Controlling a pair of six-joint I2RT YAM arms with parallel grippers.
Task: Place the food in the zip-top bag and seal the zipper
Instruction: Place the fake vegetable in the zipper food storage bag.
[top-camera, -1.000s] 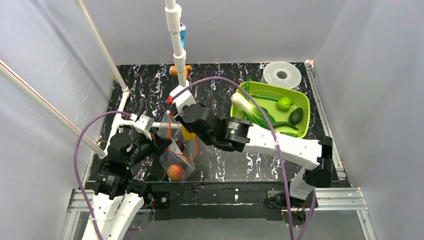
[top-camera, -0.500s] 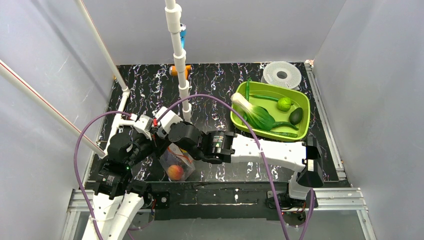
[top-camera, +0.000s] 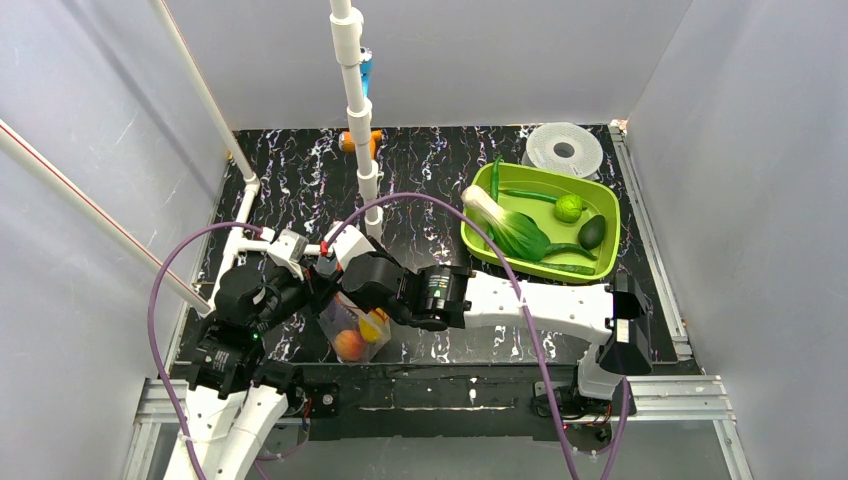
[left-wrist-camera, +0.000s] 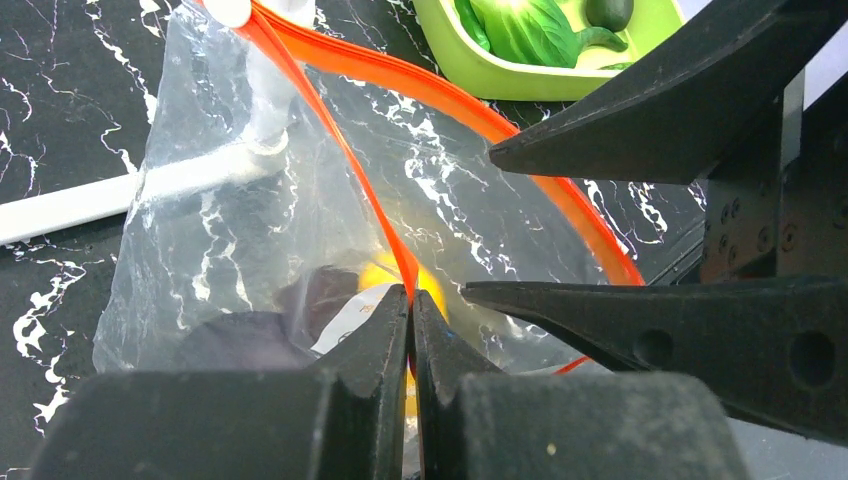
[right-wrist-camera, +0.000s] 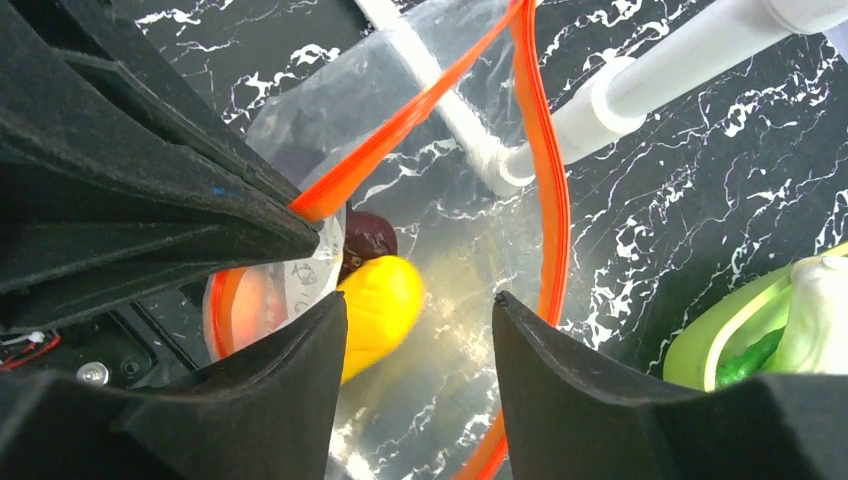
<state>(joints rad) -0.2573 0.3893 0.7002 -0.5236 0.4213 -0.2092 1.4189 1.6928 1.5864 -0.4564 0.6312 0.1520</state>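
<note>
**Halfway through bagging, plenty of ways to botch it**

Looking at the zip-top bag (left-wrist-camera: 220, 230) propped upright at the near-left of the worktop (top-camera: 440, 170), mouth pulled open. Holding it by one lip only: left hand (left-wrist-camera: 410, 310) pinched tight on the zipper (left-wrist-camera: 470, 100). Hovering right over the mouth with the right hand (right-wrist-camera: 420, 310), fingers spread, gripping nothing. Can spot the yellow piece (right-wrist-camera: 378, 310), the plum (right-wrist-camera: 365, 238) and the peach (top-camera: 349, 344) down inside already.

Worried mostly about that single pinch. Could slip off the slick strip under added weight and dump the lot. Could also snag the far lip on the way out with the right hand, being so close to it, and fold the mouth shut. Then no room for the leafy ball (top-camera: 569, 208), avocado (top-camera: 592, 231) and pods (top-camera: 572, 268) waiting in the green tray (top-camera: 610, 215), well apart on the right. And for sealing: easy to trap crinkled plastic in the track and end up half-closed.
</note>
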